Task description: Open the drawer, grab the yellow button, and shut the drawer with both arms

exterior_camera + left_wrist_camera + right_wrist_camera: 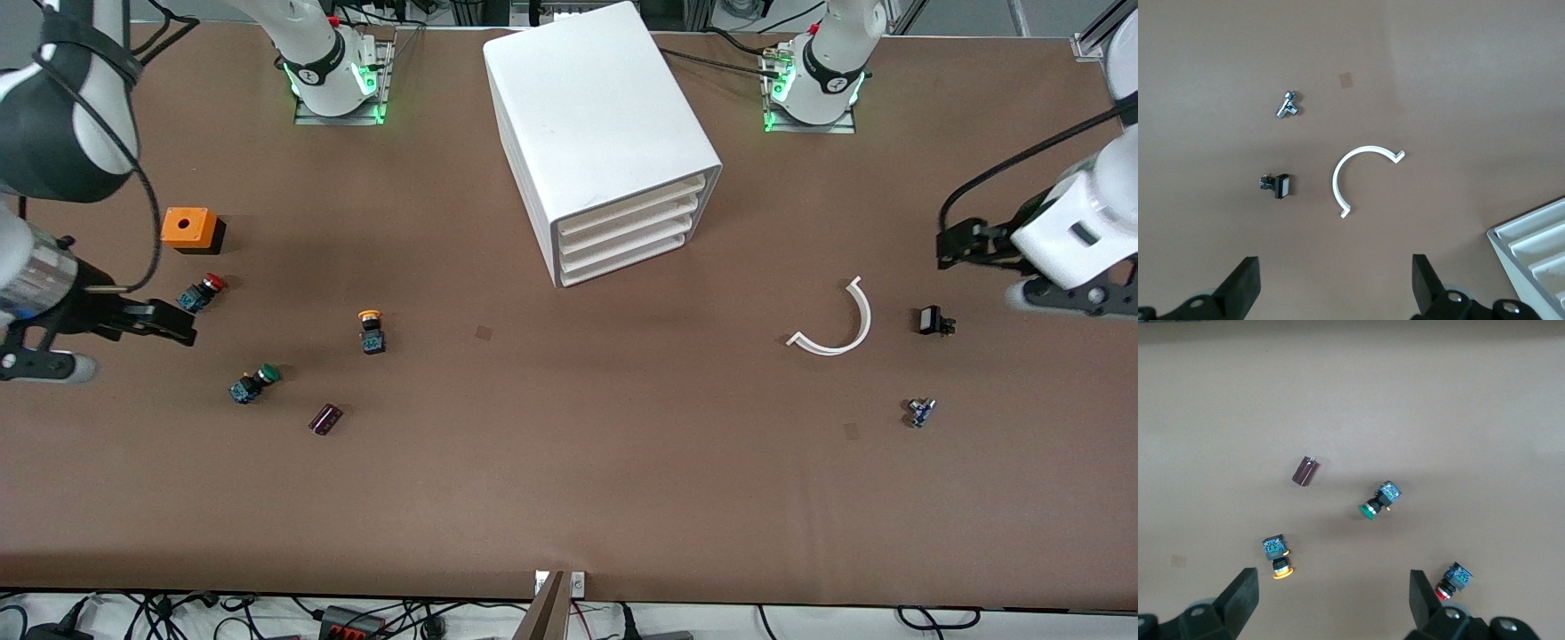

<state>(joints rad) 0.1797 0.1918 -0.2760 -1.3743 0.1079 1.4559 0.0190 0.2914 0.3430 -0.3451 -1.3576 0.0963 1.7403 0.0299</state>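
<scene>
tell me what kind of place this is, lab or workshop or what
Most likely a robotics lab bench. Two white arms are bolted along one edge of a brown table, a white drawer cabinet stands between their bases, small push buttons such as the orange-capped button lie scattered, and cables run along the table edge.

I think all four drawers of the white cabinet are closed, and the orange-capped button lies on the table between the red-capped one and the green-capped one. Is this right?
Not quite. The drawers are closed, but the orange-capped button lies apart from the red-capped button and green-capped button, closer to the white cabinet, not between them. The front view shows this.
</scene>
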